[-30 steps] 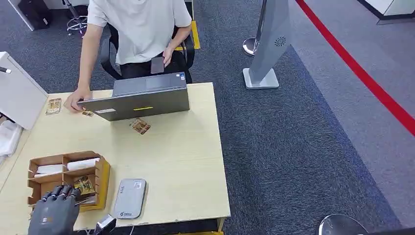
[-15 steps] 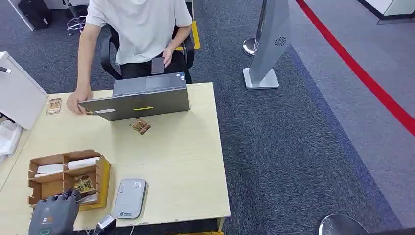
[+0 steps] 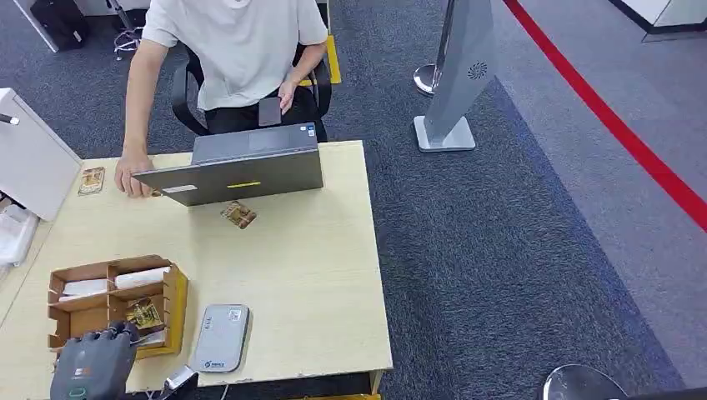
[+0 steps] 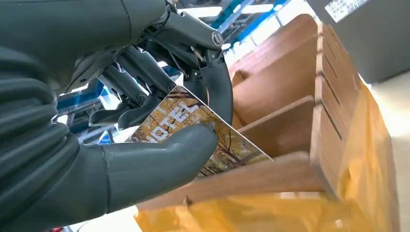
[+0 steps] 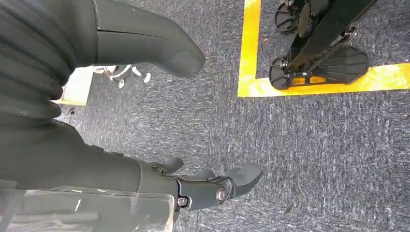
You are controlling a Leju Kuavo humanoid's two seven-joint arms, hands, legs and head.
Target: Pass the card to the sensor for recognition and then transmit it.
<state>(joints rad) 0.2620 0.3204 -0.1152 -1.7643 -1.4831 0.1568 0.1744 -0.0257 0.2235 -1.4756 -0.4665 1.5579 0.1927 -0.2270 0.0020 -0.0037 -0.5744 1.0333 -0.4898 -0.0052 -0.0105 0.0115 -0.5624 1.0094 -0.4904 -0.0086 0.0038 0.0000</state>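
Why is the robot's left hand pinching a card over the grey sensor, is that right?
Not quite. The left hand does pinch the card, but over the wooden box, not the grey sensor, which lies beside the box. The left wrist view shows it.

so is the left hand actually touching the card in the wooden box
Touching. The left wrist view shows the left hand pinching the card: thumb pressed on its printed face, dark fingers behind it, above the wooden box.

Grey carpet [image 3: 517, 250], pale wooden table [image 3: 300, 275]
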